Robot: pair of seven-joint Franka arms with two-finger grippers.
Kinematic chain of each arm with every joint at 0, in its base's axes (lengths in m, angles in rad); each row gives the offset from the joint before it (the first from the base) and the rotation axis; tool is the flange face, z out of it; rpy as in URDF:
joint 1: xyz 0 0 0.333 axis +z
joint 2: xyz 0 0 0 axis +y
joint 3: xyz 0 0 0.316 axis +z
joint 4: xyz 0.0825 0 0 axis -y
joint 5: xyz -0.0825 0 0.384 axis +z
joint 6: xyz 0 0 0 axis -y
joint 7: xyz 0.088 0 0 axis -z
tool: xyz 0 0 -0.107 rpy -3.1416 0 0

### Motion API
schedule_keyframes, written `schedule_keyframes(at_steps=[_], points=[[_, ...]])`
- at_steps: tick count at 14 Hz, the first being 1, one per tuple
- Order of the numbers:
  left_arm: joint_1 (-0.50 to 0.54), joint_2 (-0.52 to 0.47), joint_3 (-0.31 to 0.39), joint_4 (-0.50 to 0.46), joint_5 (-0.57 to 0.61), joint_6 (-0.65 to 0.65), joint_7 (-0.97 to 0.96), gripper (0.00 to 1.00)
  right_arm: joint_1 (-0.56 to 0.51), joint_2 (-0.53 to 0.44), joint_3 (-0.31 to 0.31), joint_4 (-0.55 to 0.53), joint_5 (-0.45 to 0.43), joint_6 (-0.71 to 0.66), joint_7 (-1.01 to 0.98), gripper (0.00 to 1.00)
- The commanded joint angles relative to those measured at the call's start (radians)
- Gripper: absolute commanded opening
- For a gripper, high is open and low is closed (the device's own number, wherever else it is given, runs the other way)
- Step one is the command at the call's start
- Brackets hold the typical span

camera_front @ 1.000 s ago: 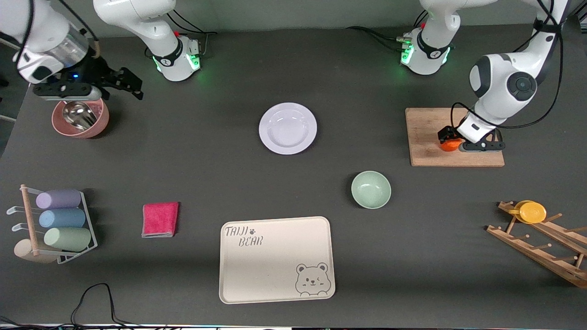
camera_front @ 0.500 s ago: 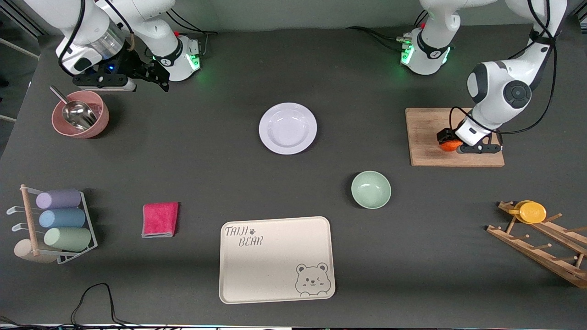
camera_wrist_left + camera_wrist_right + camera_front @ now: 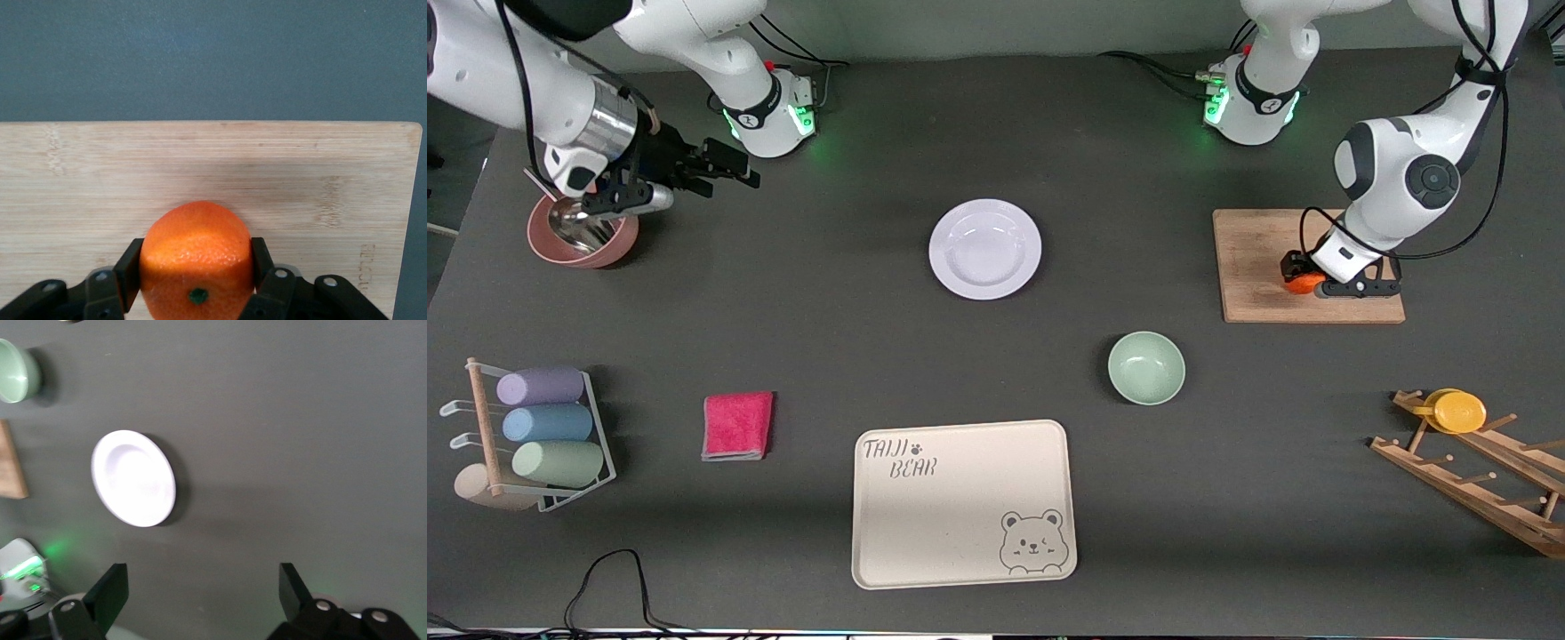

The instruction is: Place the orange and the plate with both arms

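The left gripper (image 3: 197, 283) is down on the cutting board (image 3: 1254, 258) at the left arm's end of the table, and its two fingers (image 3: 130, 267) are pinching the orange (image 3: 197, 260) from either side, the fruit sitting square between them with its stem dimple facing the wrist camera. It rests on the wood, so the lift looks not yet made.

The plate (image 3: 984, 248) lies flat out in the middle of the table, well apart from both arms. The right gripper (image 3: 725, 167) hangs with its fingers (image 3: 110, 593) spread wide over bare tabletop near a pink bowl (image 3: 614, 244) at the right arm's end, and the plate lies out ahead and to the left of that open gap (a good way off yet). I'd judge the plate is the right arm's job, since that arm is pointed roughly toward it and has nothing in hand.

A round, shallow plate gives no long axis to line up with; only its rim offers a hold.
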Motion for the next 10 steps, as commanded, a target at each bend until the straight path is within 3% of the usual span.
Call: schedule_keyframes(at_steps=[1, 4, 7, 10], points=[[0.004, -0.052, 0.004, 0.018, 0.011, -0.031, 0.010, 0.29, 0.016, 0.013, -0.007, -0.117, 0.164, 0.118, -0.158, 1.00], [-0.001, -0.123, -0.002, 0.183, 0.011, -0.358, -0.012, 0.29, 0.015, 0.077, -0.009, -0.148, 0.334, 0.143, -0.329, 1.00], [-0.010, -0.154, -0.019, 0.353, 0.004, -0.600, -0.088, 0.29, 0.015, 0.138, -0.009, -0.198, 0.495, 0.187, -0.506, 1.00], [-0.015, -0.152, -0.103, 0.521, -0.012, -0.802, -0.203, 0.29, 0.013, 0.226, -0.042, -0.246, 0.661, 0.198, -0.730, 1.00]])
